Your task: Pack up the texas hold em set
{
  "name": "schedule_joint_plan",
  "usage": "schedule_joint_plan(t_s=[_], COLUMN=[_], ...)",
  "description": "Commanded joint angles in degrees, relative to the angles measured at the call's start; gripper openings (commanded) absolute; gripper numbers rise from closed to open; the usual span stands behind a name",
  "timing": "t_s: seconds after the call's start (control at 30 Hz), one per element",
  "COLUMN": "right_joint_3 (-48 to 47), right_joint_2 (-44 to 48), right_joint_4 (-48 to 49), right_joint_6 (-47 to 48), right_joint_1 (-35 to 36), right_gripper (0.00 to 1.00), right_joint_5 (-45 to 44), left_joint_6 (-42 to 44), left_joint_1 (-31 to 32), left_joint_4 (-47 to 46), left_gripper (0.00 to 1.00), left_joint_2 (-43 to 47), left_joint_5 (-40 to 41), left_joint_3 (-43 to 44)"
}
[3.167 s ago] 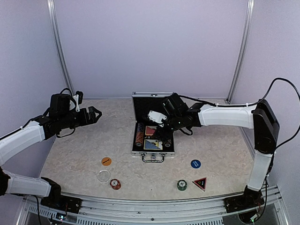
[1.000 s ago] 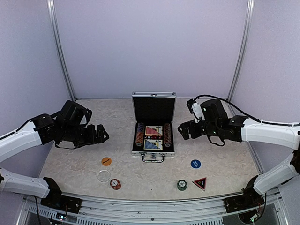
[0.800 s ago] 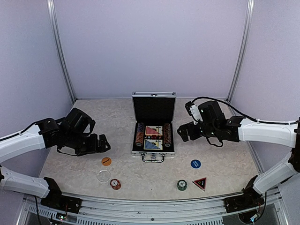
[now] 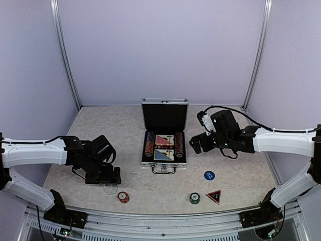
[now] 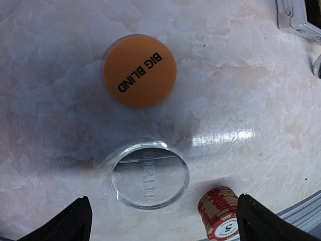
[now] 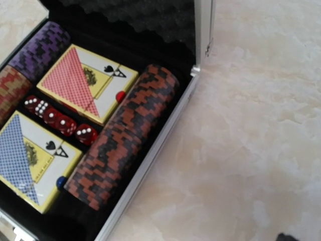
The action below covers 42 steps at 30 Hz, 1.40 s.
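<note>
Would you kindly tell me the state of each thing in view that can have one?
case, open, lid upright.
red deck, packed in the case.
blue deck, packed in the case.
dice, packed between the decks.
orange disc, outside the case, lettering up.
clear disc, outside the case.
green chips, stacked, outside the case.
left hand, open, empty, above the discs.
right hand, open, empty, beside the case.

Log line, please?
left end effector: open, above clear disc | right end effector: open, beside case | out: orange disc, blue disc, triangle marker, red chips, green chips
</note>
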<state>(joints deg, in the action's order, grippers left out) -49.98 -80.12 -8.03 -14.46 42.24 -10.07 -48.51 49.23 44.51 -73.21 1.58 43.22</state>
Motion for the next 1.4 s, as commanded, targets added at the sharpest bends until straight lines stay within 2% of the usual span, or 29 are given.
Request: schedule_joint_plan(t_s=[0.0,0.3,1.37], right_joint_3=[0.86,0.13,-1.09], right_joint_2=[0.54,-0.64,-1.89], right_joint_4=[0.83,0.83,0.47], right_joint_6=[0.12,-0.17,0.88], right_joint_1=[-0.21,-0.16,-0.14], right_gripper=[0.99,0.98,0.98], right_joint_5=[-0.12,0.69,0.84], left_joint_6=[1.0,1.75,2.81], left_joint_1=[0.35,0.34,0.42], left_joint_4=[0.17,-2.06,-4.34], left_gripper=[0.99,0.99,0.98], left_joint_2=[-0.98,-2.62,-8.72], left_joint_5=[1.42,-0.03,0.77], left_joint_3=[-0.68,-3.23,-1.92])
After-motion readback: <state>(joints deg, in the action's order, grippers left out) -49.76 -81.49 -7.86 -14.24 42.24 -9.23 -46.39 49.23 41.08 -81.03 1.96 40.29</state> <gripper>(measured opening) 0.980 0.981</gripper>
